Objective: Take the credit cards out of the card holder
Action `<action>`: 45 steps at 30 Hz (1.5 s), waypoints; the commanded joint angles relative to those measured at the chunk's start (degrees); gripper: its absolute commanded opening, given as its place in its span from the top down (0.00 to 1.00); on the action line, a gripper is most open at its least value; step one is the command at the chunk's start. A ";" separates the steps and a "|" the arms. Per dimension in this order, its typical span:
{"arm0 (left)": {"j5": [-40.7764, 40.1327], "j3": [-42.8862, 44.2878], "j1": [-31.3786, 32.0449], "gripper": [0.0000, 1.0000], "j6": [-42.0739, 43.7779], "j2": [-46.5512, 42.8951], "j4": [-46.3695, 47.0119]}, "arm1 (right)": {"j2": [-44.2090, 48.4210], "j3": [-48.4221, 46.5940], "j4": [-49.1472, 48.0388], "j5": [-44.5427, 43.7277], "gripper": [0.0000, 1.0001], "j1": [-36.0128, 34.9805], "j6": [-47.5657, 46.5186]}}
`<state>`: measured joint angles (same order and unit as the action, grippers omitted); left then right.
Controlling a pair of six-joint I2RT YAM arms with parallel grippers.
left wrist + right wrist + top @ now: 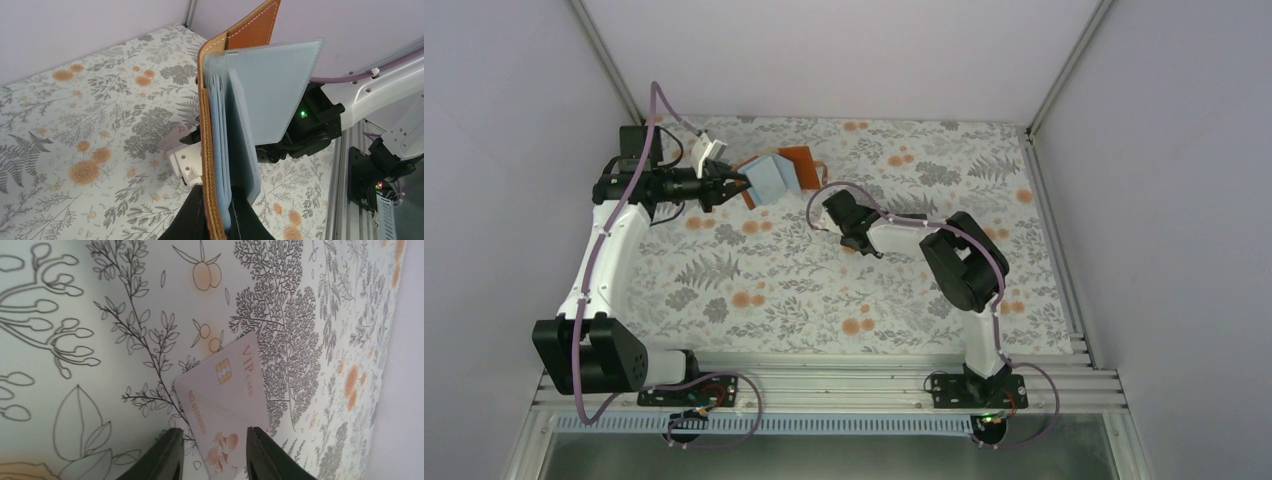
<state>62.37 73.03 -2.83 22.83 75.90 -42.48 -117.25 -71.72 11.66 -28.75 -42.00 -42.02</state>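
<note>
The card holder (774,180) is rust-brown outside and pale blue-grey inside. It hangs open above the back left of the table. My left gripper (729,185) is shut on its lower edge, its black fingers pinching the leather and the inner pockets (218,210). One blue-grey flap (272,95) swings out to the right. A pale pink credit card (227,395) with a gold chip lies flat on the floral cloth. My right gripper (212,452) is low over it and open, a finger on each side of the card's near end. In the top view, that right gripper (836,208) hides the card.
A floral cloth (764,290) covers the table. White walls close in the left, back and right sides. An aluminium rail (844,385) with both arm bases runs along the near edge. The right arm's elbow (964,265) stands right of centre.
</note>
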 commanded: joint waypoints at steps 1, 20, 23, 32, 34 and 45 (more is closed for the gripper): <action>2.36 -0.26 -0.38 0.98 -0.42 -0.69 0.64 | 1.06 -0.30 3.48 3.32 0.63 -0.73 3.29; 1.77 -0.74 -0.42 0.98 -0.51 -1.00 1.04 | 39.58 11.23 -12.19 32.79 0.58 5.78 21.65; 1.92 -0.92 -0.42 0.98 -0.55 -1.01 1.15 | 46.93 11.33 -14.70 40.70 0.52 5.72 27.35; 3.51 -1.35 -0.34 0.98 0.06 -1.20 0.90 | 43.44 4.10 -15.82 50.54 0.52 -6.40 39.57; 3.53 -1.37 -0.33 0.98 0.04 -1.05 0.95 | 40.22 1.68 -16.78 47.84 0.52 -9.86 41.23; 4.23 -1.45 -0.33 0.98 0.41 -0.98 0.72 | 25.64 -12.00 -5.75 19.75 0.45 -14.81 49.43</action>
<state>63.66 71.77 -2.90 22.87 75.88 -42.15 -91.44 -81.52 2.50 3.88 -56.71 3.20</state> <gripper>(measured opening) 0.076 0.515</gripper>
